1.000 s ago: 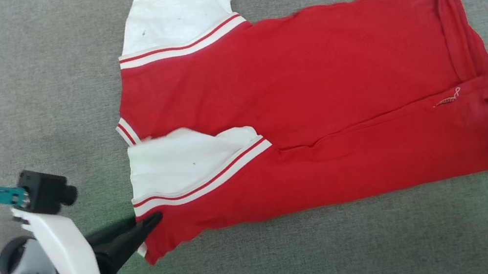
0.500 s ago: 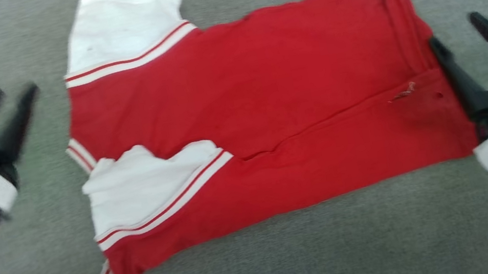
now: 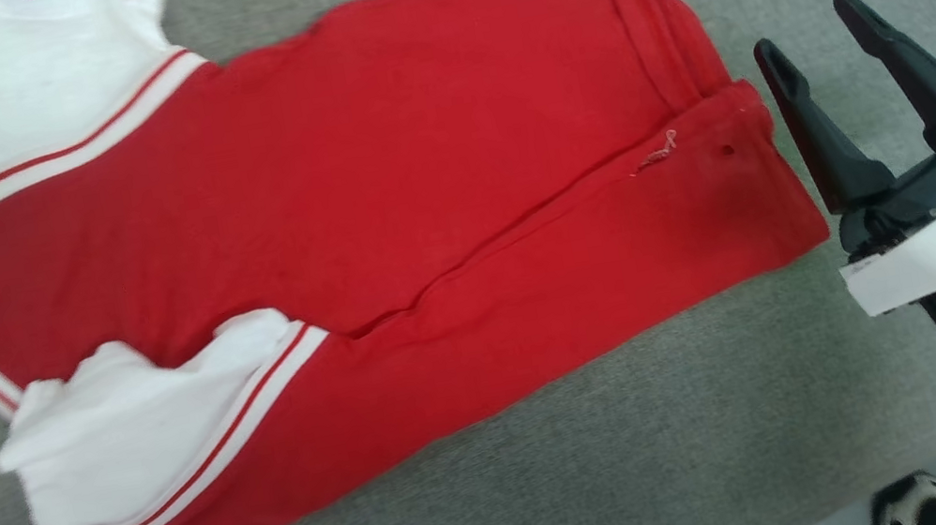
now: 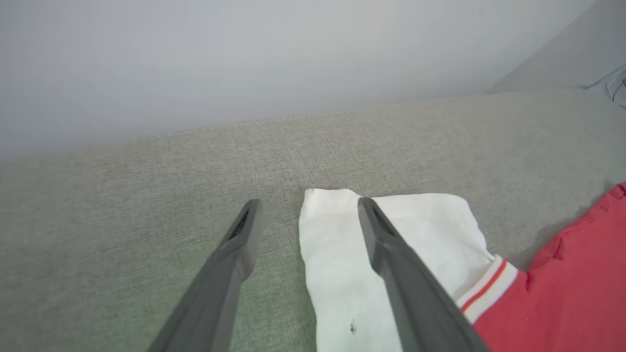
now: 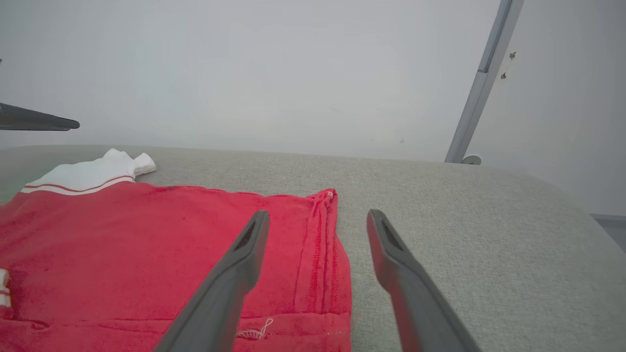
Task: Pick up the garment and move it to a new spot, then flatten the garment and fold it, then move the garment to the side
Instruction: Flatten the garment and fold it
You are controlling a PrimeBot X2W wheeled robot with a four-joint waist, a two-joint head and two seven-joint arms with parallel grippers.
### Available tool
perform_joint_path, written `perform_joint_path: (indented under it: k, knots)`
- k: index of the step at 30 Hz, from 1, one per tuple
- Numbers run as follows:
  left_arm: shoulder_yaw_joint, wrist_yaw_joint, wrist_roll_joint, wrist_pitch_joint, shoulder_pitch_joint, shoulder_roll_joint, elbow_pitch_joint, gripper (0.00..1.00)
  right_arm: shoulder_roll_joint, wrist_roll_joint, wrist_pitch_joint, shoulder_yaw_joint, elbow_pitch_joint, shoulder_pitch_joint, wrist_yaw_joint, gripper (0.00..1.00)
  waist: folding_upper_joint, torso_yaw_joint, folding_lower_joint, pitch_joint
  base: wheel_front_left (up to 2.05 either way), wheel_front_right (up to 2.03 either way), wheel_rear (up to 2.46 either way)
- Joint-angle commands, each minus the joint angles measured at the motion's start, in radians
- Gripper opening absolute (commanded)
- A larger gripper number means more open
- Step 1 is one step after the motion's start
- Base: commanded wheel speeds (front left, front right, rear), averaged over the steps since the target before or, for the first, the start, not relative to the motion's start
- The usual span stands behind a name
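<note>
The left gripper [image 4: 309,205] no longer pinches the garment's [image 3: 368,175] near sleeve corner; its jaws now stand spread at the far white sleeve [image 4: 332,274]. The right gripper [image 3: 806,25] is off the hem [image 5: 323,244] corner, jaws apart just beside it. The head camera has shifted, so the garment lies further left and tilted in its view.

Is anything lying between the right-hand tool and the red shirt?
Nothing. In the head view, just a narrow strip of bare grey fabric surface separates the open right tool from the hem of the red shirt.
</note>
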Motion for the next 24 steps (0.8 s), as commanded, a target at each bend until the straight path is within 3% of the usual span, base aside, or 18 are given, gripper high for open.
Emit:
perform_joint_path:
  k: [1,3,6,14,15,16,17,18,19,24]
  knots:
    - [-0.022,-0.017,0.011,0.077,-0.054,0.003,0.034,1.0,0.002,0.008,-0.011,0.012,0.009,-0.02,0.0,1.0,0.0,-0.04,0.0,0.037,0.0,0.0,0.0]
    - [-0.059,-0.028,-0.004,0.25,-0.121,0.002,0.103,1.0,0.003,0.014,-0.015,0.036,0.015,-0.036,0.0,1.0,0.0,-0.062,0.0,0.053,0.0,0.0,0.0]
    - [-0.09,-0.03,-0.001,0.391,-0.178,0.01,0.151,1.0,-0.004,0.022,-0.011,0.057,0.021,-0.047,0.0,1.0,0.0,-0.074,0.0,0.07,0.0,0.0,0.0]
    - [-0.123,-0.058,-0.043,0.599,-0.241,-0.038,0.182,1.0,-0.021,0.037,0.0,0.066,0.018,-0.075,0.0,1.0,0.0,-0.075,0.0,0.124,0.0,0.0,0.0]
    - [-0.128,-0.063,-0.043,0.61,-0.246,-0.045,0.179,0.83,-0.024,0.04,0.007,0.066,0.02,-0.08,0.0,1.0,0.0,-0.072,0.0,0.128,0.0,0.0,0.0]
    - [-0.13,-0.065,-0.044,0.614,-0.249,-0.051,0.177,0.42,-0.029,0.039,0.013,0.069,0.021,-0.09,0.0,1.0,0.0,-0.07,0.0,0.132,0.0,0.0,0.0]
    - [-0.134,-0.072,-0.042,0.618,-0.253,-0.057,0.174,0.27,-0.036,0.041,0.023,0.072,0.023,-0.103,0.0,1.0,0.0,-0.066,0.0,0.135,0.0,0.0,0.0]
    - [-0.134,-0.072,-0.042,0.618,-0.253,-0.057,0.174,0.27,-0.036,0.041,0.023,0.072,0.023,-0.103,0.0,1.0,0.0,-0.066,0.0,0.135,0.0,0.0,0.0]
    - [-0.136,-0.075,-0.044,0.621,-0.256,-0.061,0.173,0.0,-0.043,0.046,0.038,0.079,0.028,-0.117,0.0,1.0,0.0,-0.064,0.0,0.138,0.0,0.0,0.0]
    - [-0.139,-0.086,-0.05,0.619,-0.266,-0.085,0.173,0.0,-0.095,0.075,0.154,0.12,0.077,-0.224,0.0,1.0,0.0,-0.043,0.0,0.146,0.0,0.0,0.0]
